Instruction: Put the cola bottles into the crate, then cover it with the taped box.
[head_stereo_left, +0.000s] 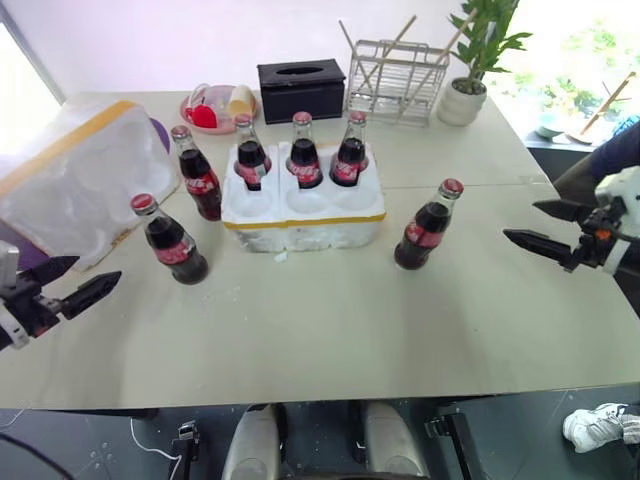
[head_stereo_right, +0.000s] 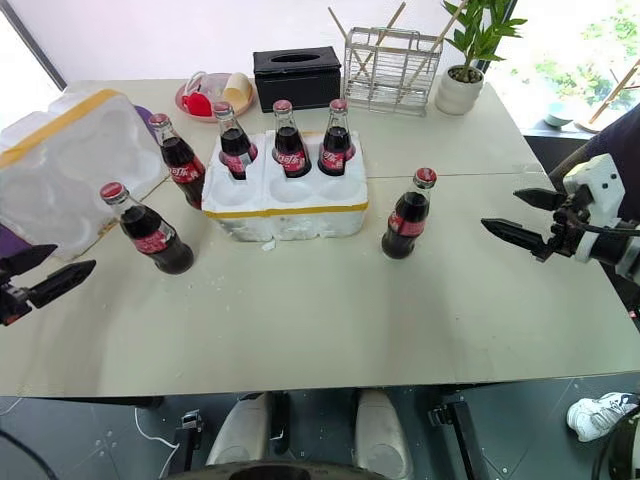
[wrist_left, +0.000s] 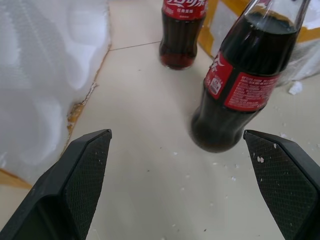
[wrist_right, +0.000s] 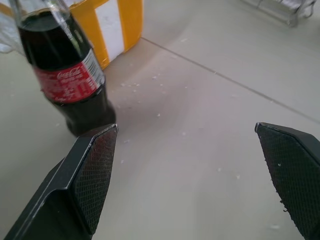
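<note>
The crate (head_stereo_left: 300, 222), a low white tray with a yellow tape band, sits mid-table with three cola bottles (head_stereo_left: 303, 155) upright in its back wells; its front wells are bare. One loose bottle (head_stereo_left: 198, 178) stands just left of the crate, another (head_stereo_left: 172, 245) at front left, and a third (head_stereo_left: 428, 228) to its right. The taped box (head_stereo_left: 75, 180) lies tilted at the left, hollows facing me. My left gripper (head_stereo_left: 97, 270) hovers open near the front-left bottle (wrist_left: 235, 85). My right gripper (head_stereo_left: 520, 221) is open, right of the lone bottle (wrist_right: 65, 75).
Along the back edge stand a black tissue box (head_stereo_left: 300, 88), a wire rack (head_stereo_left: 397, 80), a potted plant (head_stereo_left: 470, 90) and a pink plate (head_stereo_left: 215, 108) with small items. A dark sleeve (head_stereo_left: 612, 152) shows at the right edge. Bare tabletop lies in front of the crate.
</note>
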